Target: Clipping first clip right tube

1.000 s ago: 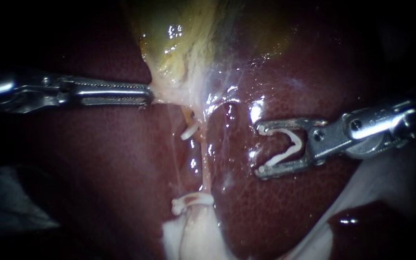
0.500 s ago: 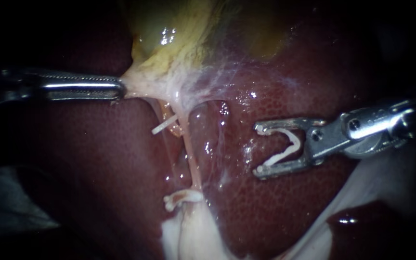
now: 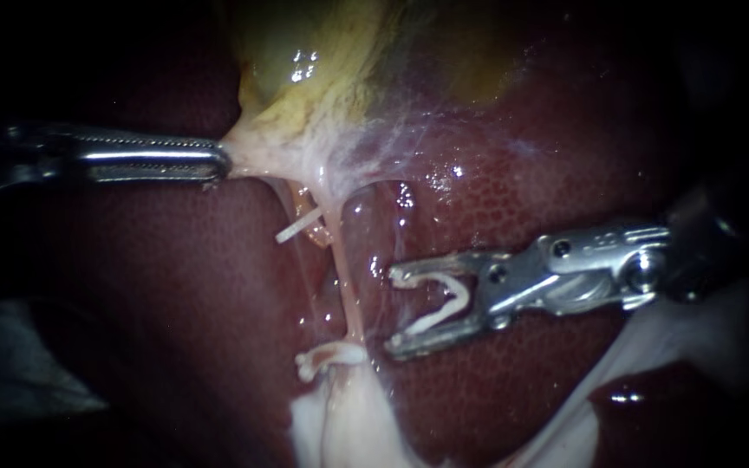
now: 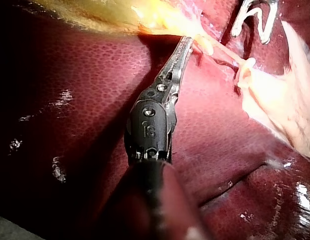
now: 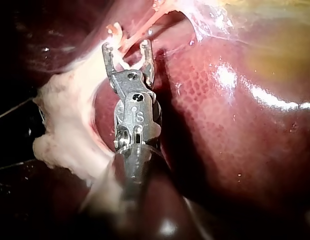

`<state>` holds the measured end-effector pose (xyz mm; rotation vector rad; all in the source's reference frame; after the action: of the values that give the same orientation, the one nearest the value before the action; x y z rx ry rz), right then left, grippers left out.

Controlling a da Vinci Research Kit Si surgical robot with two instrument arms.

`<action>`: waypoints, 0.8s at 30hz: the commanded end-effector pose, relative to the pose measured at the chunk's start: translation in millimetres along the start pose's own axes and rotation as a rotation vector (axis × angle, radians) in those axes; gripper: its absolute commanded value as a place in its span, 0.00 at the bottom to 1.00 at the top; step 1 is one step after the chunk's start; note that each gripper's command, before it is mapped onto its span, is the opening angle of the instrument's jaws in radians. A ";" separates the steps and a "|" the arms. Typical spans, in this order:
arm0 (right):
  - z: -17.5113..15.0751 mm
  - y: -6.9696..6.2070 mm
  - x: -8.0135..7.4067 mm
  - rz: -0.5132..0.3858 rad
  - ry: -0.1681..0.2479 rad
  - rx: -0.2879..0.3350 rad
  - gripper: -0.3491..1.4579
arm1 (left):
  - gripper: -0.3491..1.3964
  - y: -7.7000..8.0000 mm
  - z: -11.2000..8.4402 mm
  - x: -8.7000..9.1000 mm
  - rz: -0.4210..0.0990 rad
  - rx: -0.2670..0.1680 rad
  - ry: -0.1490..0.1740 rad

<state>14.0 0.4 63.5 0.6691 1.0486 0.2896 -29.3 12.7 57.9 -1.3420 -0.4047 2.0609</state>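
Note:
My left instrument [image 3: 221, 162] comes in from the left, jaws shut on the pale neck of the yellowish gallbladder [image 3: 322, 78], holding it taut to the left. Two thin strands run down from there. The left tube [image 3: 292, 204] carries a white clip [image 3: 295, 228]. The right tube [image 3: 346, 282] is bare along its middle. My right instrument [image 3: 390, 314] stands just right of that tube, its jaws wide apart and holding an open white clip [image 3: 444, 305]; the tube lies outside the jaw mouth. In the right wrist view the instrument [image 5: 126, 46] points at the tube [image 5: 140, 29].
Dark red liver [image 3: 175, 286] lies under everything. Another white clip [image 3: 322, 358] sits where the strands meet pale fatty tissue [image 3: 348, 416] below. In the left wrist view my left instrument [image 4: 187, 41] grips the gallbladder edge, with my right instrument [image 4: 250, 36] beyond it.
My left instrument pulled the gallbladder neck leftward, stretching and separating the tubes, then held. My right instrument, clip still open, moved left and slightly down, close to the right tube.

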 end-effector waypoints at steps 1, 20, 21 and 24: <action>0.5 0.3 -0.2 0.013 0.000 0.006 0.45 | 0.00 0.0 0.0 0.0 0.000 0.000 0.000; 6.0 3.0 -3.2 0.186 0.098 0.106 0.44 | 0.00 0.2 0.3 0.0 0.000 0.003 0.000; 6.1 3.0 -3.2 0.192 0.106 0.109 0.44 | 0.00 0.2 0.3 0.0 0.000 0.003 0.000; 6.2 3.1 -3.1 0.219 0.132 0.118 0.45 | 0.00 0.2 0.3 0.0 0.000 0.003 0.000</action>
<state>18.2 -1.1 69.6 0.8912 1.1358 0.4785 -29.7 12.6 57.9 -1.3404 -0.4018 2.0607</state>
